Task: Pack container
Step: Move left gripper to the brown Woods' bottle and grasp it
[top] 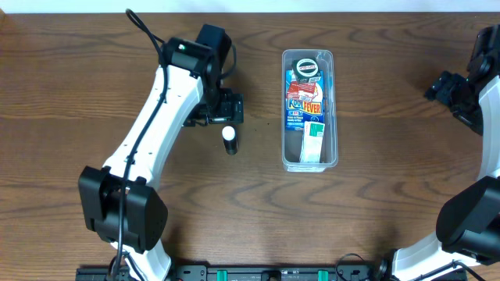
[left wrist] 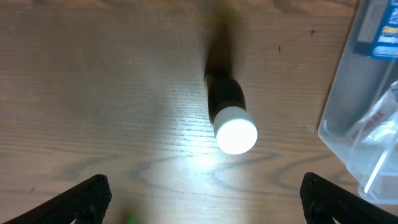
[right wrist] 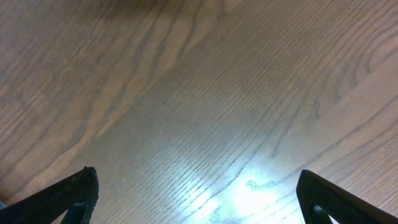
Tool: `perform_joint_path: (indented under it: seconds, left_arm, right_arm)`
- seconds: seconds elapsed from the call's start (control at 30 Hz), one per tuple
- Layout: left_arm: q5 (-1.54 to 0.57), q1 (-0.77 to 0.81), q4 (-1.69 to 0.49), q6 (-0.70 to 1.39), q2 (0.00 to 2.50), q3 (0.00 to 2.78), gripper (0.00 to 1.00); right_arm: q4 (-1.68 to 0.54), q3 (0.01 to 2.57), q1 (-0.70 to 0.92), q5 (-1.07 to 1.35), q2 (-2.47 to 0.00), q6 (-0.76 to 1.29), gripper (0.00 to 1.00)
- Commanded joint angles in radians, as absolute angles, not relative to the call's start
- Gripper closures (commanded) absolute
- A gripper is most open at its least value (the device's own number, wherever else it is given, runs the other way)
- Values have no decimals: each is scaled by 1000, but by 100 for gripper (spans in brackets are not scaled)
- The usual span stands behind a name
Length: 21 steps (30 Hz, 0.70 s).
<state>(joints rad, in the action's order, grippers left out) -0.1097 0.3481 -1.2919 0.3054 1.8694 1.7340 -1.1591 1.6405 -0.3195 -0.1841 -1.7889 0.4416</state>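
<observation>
Just ahead of the left arm's [top: 160, 109] wide-open jaws sits a white-capped tube [left wrist: 233, 121]. The container [top: 284, 109] lies to its right, long axis pointing away from the robot, farther from the right arm's [top: 478, 82] equally open jaws.

A dark brown wood-grain counter [top: 375, 218] fills every view, with a bright glare patch on it in both wrist views. A small black cylindrical bottle with a white cap [top: 230, 139] sits on bare wood, well left of the long clear plastic bin [top: 284, 117]; whether it stands or lies cannot be told. Inside that bin lies a blue printed carton with red and yellow lettering [top: 301, 101]. A round black-and-white disc [top: 306, 68] sits at the far end, and a narrow green-and-white pack [top: 314, 140] at the near end, overlapping the carton's lower edge.
</observation>
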Motion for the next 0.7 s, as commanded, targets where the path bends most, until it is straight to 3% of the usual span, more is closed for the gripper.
perform_joint_path:
  seconds: [0.0,0.67]
  left_arm:
    - [-120,351,-1249,285,1874,1667,2]
    - [-120,395,-1034,268,1879,1491,2]
  right_arm:
    - [-1160,1642,-320,-198,-1792,459,1]
    - [-1160,1642,-320,-198,-1792,459,1]
